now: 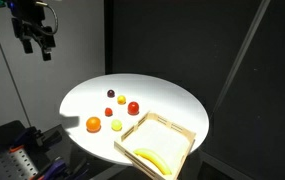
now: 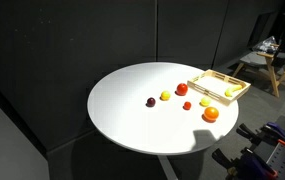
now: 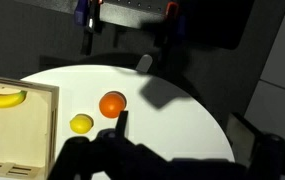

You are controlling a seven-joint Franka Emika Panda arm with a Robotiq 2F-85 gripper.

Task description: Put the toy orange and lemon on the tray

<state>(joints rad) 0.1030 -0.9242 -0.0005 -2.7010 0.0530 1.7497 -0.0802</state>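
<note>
The toy orange (image 1: 93,124) lies near the edge of the round white table, with the lemon (image 1: 116,126) beside it, between the orange and the light-wood tray (image 1: 168,139). Both fruits are on the table, outside the tray. They show in both exterior views: orange (image 2: 211,114), lemon (image 2: 205,102), tray (image 2: 214,82). In the wrist view the orange (image 3: 112,104) and lemon (image 3: 80,123) lie right of the tray (image 3: 20,132). My gripper (image 1: 34,42) hangs open and empty, high above and well away from the table; its dark fingers (image 3: 182,128) frame the bare tabletop.
A yellow banana (image 1: 152,158) lies in the tray. A red-and-yellow fruit (image 1: 134,107), a small yellow one (image 1: 121,99), a dark purple one (image 1: 109,94) and a small red one (image 1: 110,113) sit mid-table. Dark panels stand behind the table (image 1: 172,100).
</note>
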